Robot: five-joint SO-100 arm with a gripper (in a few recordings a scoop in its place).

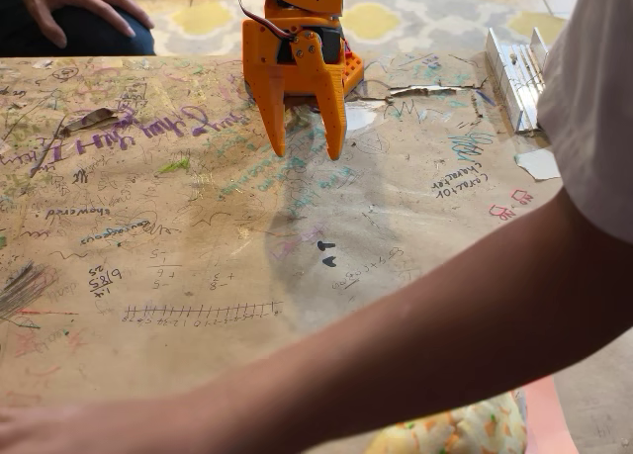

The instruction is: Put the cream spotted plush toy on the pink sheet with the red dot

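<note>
Hand, top left: a person's hand (71, 1) rests on a dark-clad knee beyond the table's far edge.
Table: brown paper cover (198, 276) marked all over with handwriting, sums and scribbles; a torn seam runs across it near the gripper base.
Arm, foreground: a person's bare forearm (396, 360) crosses the fixed view from lower left to upper right, above the table's near edge; a white sleeve (598, 98) covers the upper part at the right edge.
Gripper: orange gripper (305, 142) at top centre, pointing down, tips just above or at the paper; contact cannot be told.
Jaws: spread apart to a moderate gap, nothing between them, only bare paper visible in the gap.
Toy: cream fabric with orange and green spots (465, 429) at the bottom edge, right of centre, partly hidden by the forearm; well apart from the gripper.
Sheet: pink strip (546, 419) just right of the toy at the bottom edge; whether the toy lies on it cannot be told, and the dot is not discernible.
Scrap: white paper piece (539, 163) near the table's right edge.
Bracket: pale ridged metal-looking part (512, 68) at upper right on the table.
</note>
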